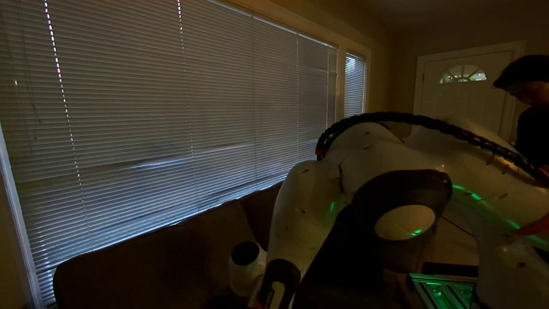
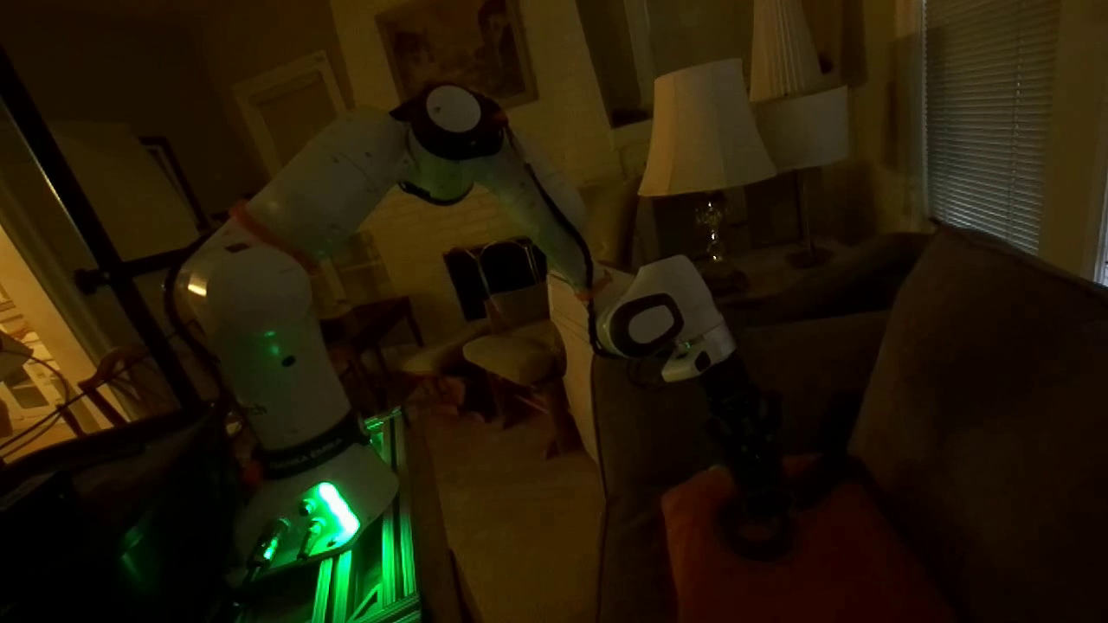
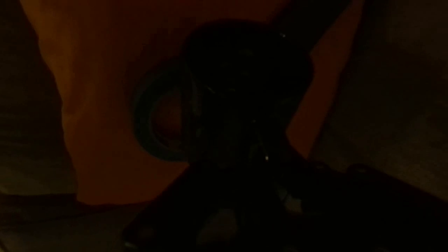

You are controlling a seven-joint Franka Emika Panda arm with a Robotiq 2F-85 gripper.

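Wrist view: it's very dim for me, but I can make out a dark ring [image 3: 142,115] lying over an orange cloth [image 3: 105,140], with the orange showing through its middle. A rounded black shape [image 3: 248,59] hides the ring's far side; I can't tell whether that shape belongs to my gripper [image 2: 763,486] or to something else. The ring is the nearest thing to my fingertips. My jaws are together, though it's too dark for me to say whether any part of the ring sits between them.

In an exterior view I see the gripper pointing down, with the ring right at its tips and the orange cloth spread beneath, on the brown sofa [image 2: 978,415]. My arm [image 2: 346,190] arches across to it from a metal frame [image 2: 398,484], where a green light [image 2: 338,510] glows. Past the sofa stands a lamp [image 2: 705,130] with a pale shade, and farther off I see a chair [image 2: 519,350] and a framed picture [image 2: 459,48].

In an exterior view, wide blinds [image 1: 171,107] hang behind the sofa. A person [image 1: 532,122] in dark clothes is at the right edge, head bowed, near a pale door [image 1: 463,103].
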